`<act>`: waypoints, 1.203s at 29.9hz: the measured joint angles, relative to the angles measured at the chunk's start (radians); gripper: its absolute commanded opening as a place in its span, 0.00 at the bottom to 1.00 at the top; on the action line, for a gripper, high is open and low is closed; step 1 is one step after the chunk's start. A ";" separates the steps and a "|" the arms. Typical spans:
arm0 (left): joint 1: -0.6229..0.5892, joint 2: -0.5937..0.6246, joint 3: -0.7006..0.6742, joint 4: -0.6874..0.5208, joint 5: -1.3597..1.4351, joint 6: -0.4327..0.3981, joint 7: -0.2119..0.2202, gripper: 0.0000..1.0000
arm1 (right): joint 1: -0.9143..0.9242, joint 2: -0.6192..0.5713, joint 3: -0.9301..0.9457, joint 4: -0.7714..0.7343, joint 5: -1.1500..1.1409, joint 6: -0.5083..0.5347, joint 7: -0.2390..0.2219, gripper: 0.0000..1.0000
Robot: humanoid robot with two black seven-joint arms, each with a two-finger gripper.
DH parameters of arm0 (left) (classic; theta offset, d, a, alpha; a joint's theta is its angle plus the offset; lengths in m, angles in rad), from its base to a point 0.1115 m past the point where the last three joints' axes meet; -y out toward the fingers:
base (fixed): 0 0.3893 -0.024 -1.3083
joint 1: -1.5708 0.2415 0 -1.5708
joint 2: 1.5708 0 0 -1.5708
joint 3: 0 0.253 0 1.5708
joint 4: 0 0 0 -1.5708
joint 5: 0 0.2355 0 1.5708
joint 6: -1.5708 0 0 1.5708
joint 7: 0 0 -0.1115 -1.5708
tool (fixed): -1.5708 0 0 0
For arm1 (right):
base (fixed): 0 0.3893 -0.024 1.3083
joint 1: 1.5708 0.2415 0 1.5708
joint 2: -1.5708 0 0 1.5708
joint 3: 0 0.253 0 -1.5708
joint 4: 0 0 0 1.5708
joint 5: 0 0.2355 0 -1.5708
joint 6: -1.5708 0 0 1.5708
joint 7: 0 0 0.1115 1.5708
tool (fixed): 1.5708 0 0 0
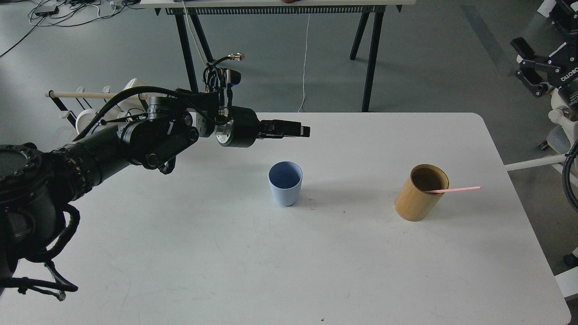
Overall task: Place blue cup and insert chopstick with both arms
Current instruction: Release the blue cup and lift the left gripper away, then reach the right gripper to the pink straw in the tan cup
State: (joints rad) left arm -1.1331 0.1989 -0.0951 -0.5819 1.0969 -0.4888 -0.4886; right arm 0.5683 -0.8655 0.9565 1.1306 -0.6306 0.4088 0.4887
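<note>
Meanwhile, the left gripper [303, 131] is hovering empty, its fingers seemingly together, with the blue cup [285, 183] standing upright just below it; the pink chopstick [454, 189] is leaning in the tan wooden holder [421, 193] farther right

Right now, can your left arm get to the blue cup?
Probably yes. My left gripper hangs above and just behind the blue cup, not touching it. Nothing stands between them; the wooden holder with the pink stick is off to the right.

"robotiq" reads sideways on the right pincer [539, 74].
</note>
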 measured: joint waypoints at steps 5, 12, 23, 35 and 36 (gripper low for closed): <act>0.102 0.054 -0.167 -0.024 -0.133 0.000 0.000 0.98 | -0.083 -0.054 -0.006 0.172 -0.394 -0.298 0.000 0.95; 0.261 0.164 -0.392 -0.212 -0.363 0.000 0.000 0.99 | -0.235 -0.060 -0.090 0.207 -0.809 -0.756 0.000 0.93; 0.323 0.164 -0.461 -0.354 -0.431 0.000 0.000 0.99 | -0.405 -0.018 -0.101 0.203 -1.069 -0.898 0.000 0.90; 0.357 0.169 -0.459 -0.346 -0.427 0.000 0.000 0.99 | -0.511 0.003 -0.052 0.247 -1.169 -0.898 0.000 0.90; 0.359 0.169 -0.459 -0.345 -0.426 0.000 0.000 0.99 | -0.517 0.004 -0.052 0.248 -1.175 -0.898 0.000 0.90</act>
State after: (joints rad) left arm -0.7740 0.3684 -0.5542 -0.9272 0.6704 -0.4886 -0.4886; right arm 0.0509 -0.8618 0.9047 1.3787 -1.8058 -0.4888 0.4886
